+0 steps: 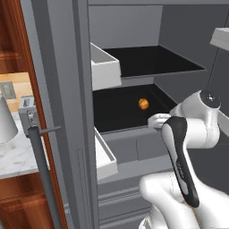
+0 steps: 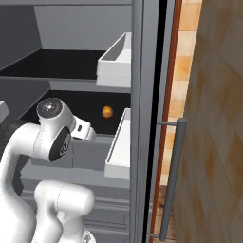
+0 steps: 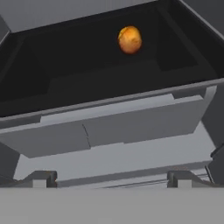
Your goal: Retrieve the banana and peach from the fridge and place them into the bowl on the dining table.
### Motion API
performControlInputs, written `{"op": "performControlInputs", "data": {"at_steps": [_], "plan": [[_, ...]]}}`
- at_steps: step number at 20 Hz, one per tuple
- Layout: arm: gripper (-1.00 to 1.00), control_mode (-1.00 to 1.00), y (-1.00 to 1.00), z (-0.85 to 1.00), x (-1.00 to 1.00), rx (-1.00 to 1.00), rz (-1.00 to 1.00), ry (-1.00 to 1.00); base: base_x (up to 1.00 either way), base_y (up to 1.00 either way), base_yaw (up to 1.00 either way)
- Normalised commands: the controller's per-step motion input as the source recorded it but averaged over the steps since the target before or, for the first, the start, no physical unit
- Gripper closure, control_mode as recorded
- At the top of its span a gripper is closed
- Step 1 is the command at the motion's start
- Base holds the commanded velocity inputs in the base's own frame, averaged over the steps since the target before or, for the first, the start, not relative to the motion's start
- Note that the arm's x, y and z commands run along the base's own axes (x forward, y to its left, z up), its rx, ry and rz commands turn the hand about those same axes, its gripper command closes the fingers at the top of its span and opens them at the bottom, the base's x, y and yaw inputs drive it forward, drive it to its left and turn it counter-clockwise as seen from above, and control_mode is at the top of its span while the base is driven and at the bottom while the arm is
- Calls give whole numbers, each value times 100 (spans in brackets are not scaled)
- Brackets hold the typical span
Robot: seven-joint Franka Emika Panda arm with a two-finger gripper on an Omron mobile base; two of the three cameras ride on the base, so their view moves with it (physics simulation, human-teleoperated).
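My claw [image 3: 112,178] stands wide with nothing in it, at the front edge of the open fridge [image 1: 134,147]. Beyond it I see the peach [image 3: 130,40] lying well back on the dark middle shelf [image 3: 92,74].

The dark lower shelf [image 3: 65,83] of the open fridge [image 1: 134,27] carries the peach [image 3: 130,40], lying well ahead of the claw [image 3: 111,177], toward the back.
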Motion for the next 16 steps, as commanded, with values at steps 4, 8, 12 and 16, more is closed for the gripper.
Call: {"op": "performControlInputs", "data": {"at_steps": [4,8,12,16], "plan": [[-100,-100,0,-8,62,0,-8,0,0,0,0],[-100,-100,0,-14,67,0,-6,0,0,0,0],[-100,-100,0,-16,64,0,-5,0,0,0,0],[-100,-100,-1,-17,56,0,-5,0,0,0,0]]}}
